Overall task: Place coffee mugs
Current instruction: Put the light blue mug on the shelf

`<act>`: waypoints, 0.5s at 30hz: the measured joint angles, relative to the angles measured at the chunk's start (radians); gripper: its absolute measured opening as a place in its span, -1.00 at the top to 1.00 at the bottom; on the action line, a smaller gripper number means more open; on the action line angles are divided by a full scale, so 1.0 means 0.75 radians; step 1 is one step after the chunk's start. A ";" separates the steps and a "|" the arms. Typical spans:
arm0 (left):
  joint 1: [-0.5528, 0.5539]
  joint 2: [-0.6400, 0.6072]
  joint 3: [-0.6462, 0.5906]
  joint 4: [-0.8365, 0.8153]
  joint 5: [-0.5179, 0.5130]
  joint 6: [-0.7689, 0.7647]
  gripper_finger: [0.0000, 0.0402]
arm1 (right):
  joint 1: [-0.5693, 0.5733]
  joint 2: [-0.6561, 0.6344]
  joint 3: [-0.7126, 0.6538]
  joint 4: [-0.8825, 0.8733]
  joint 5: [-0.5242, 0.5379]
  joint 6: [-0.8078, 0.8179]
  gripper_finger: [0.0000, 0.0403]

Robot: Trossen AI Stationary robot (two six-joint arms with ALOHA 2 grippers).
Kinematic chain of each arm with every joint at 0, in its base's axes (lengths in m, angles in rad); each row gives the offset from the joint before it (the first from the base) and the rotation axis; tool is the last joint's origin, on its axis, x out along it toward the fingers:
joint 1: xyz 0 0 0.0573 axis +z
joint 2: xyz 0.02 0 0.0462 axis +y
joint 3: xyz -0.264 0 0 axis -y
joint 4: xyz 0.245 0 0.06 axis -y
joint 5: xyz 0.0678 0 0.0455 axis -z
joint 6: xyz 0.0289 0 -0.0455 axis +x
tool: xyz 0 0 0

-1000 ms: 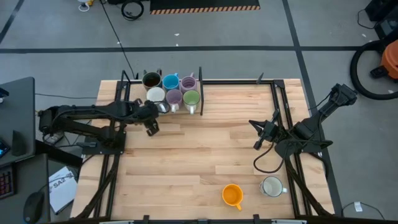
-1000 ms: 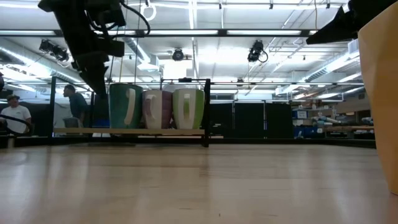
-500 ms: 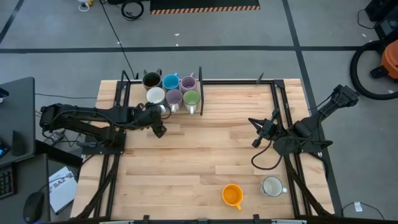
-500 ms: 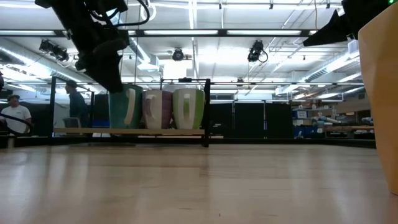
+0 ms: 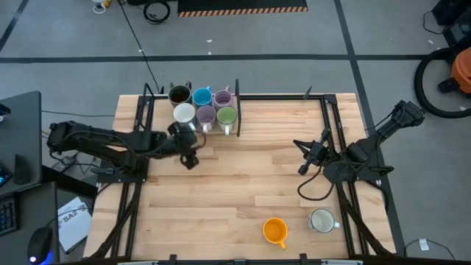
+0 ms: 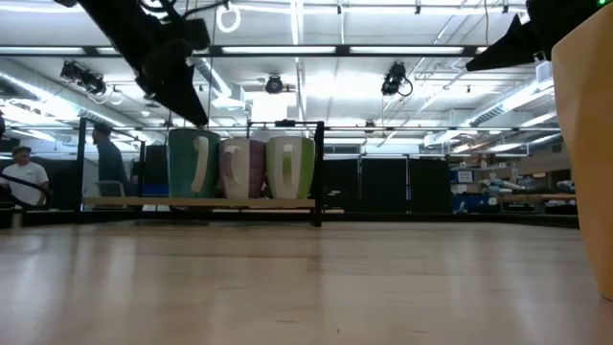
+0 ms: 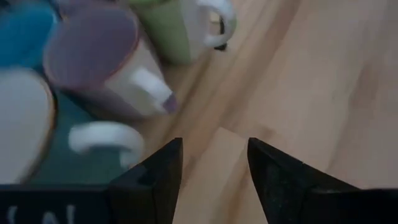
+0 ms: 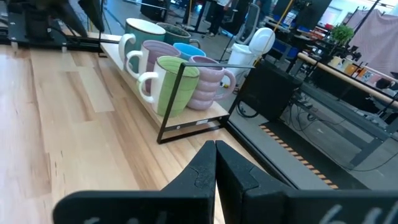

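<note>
Looking down reveals orange mug (image 5: pixel 274 231) (low view shows only its edge).

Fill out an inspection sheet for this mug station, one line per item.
Surface: wooden table, bare across the middle.
Job's things: six mugs grouped at the far edge, brown mug, blue mug, lilac mugs, green mug, white mug; orange mug and a second white mug at the near edge.
Clutter: nothing seen.
Grippers: left gripper open, empty, just in front of the group; right gripper shut, empty, at the right side.
Cables: black cable looped on the table under the right arm.
Surroundings: people beyond the table; vacuum on the floor.
</note>
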 joint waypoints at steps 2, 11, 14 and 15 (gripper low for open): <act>-0.033 0.001 0.000 0.000 -0.100 0.101 0.10 | 0.000 0.000 0.000 0.000 0.000 0.000 0.94; -0.022 0.139 0.010 0.048 -0.184 0.421 0.15 | 0.000 0.002 0.000 0.042 -0.001 -0.022 0.94; 0.040 0.193 0.048 0.053 -0.170 0.399 0.15 | 0.000 0.014 0.000 0.060 -0.003 -0.032 0.94; 0.058 0.209 0.062 0.055 -0.153 0.398 0.15 | -0.001 0.017 0.001 0.059 -0.003 -0.034 0.94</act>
